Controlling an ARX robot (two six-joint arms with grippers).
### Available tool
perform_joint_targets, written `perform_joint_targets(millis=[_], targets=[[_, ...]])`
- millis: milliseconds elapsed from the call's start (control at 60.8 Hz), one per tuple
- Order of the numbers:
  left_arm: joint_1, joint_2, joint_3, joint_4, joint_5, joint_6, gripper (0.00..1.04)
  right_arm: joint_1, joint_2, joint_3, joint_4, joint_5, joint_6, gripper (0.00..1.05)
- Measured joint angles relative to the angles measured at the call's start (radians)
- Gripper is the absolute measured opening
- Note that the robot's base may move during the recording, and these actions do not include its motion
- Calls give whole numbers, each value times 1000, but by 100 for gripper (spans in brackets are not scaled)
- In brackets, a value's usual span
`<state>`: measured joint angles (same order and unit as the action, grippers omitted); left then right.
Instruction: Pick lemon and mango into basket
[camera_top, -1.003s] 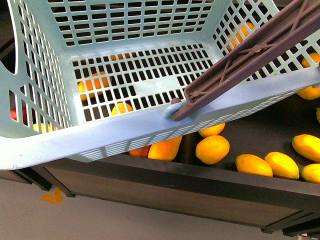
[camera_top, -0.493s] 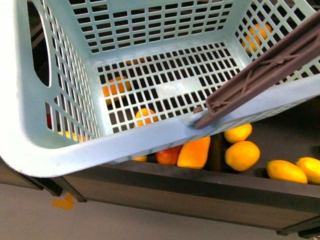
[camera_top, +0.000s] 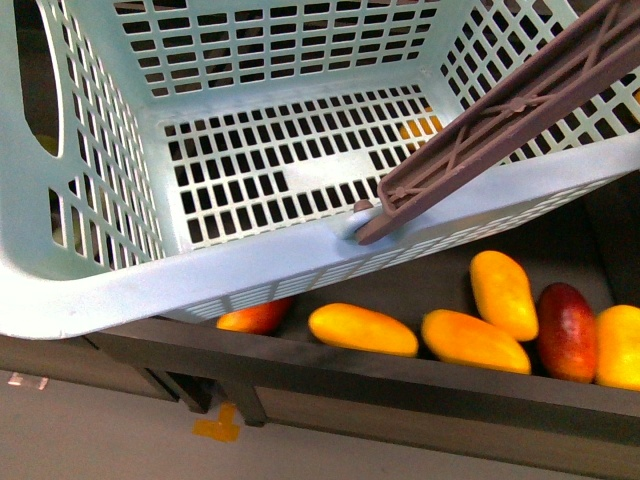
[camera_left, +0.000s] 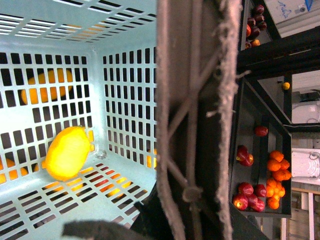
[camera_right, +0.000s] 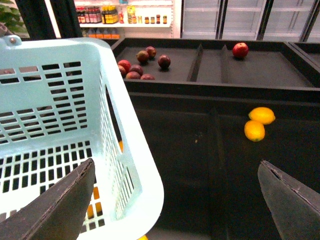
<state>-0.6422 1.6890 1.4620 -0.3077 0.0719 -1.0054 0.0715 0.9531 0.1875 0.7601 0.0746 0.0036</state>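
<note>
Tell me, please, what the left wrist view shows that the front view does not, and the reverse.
Only the left wrist view shows a lemon inside the basket, against its slotted wall, and trays with red fruits and small orange fruits beyond. Only the front view shows yellow-orange mangoes on the dark shelf below the basket, a red-and-yellow mango among them, and orange tape on the floor. Both show the basket's slotted walls and its grey-brown handle.

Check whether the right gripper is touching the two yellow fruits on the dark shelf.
Apart. The right wrist view shows the open right gripper with bare shelf between it and the two yellow fruits beyond.
</note>
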Motion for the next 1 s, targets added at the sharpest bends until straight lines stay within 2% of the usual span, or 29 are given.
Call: perform_joint_targets(millis=[691, 707, 740, 789, 838, 904, 1003], targets=[[18, -1, 0, 0, -29, 6, 5, 2, 1, -1, -1, -8, 0, 96], [18, -1, 0, 0, -31, 8, 5, 6, 3, 5, -24, 22, 16, 96], [18, -1, 0, 0, -32, 15, 5, 27, 4, 48, -165, 127, 72, 96], [17, -1, 0, 0, -30, 19, 5, 35, 25, 150, -430, 284, 189, 96], [12, -1, 0, 0, -18, 13, 5, 19, 60, 233, -644, 386, 295, 96], [9, 0, 0, 0, -11, 10, 5, -31, 125, 274, -790, 373, 371, 96], [5, -1, 0, 0, -11, 8, 5, -90, 248, 298, -739, 280, 386, 96]])
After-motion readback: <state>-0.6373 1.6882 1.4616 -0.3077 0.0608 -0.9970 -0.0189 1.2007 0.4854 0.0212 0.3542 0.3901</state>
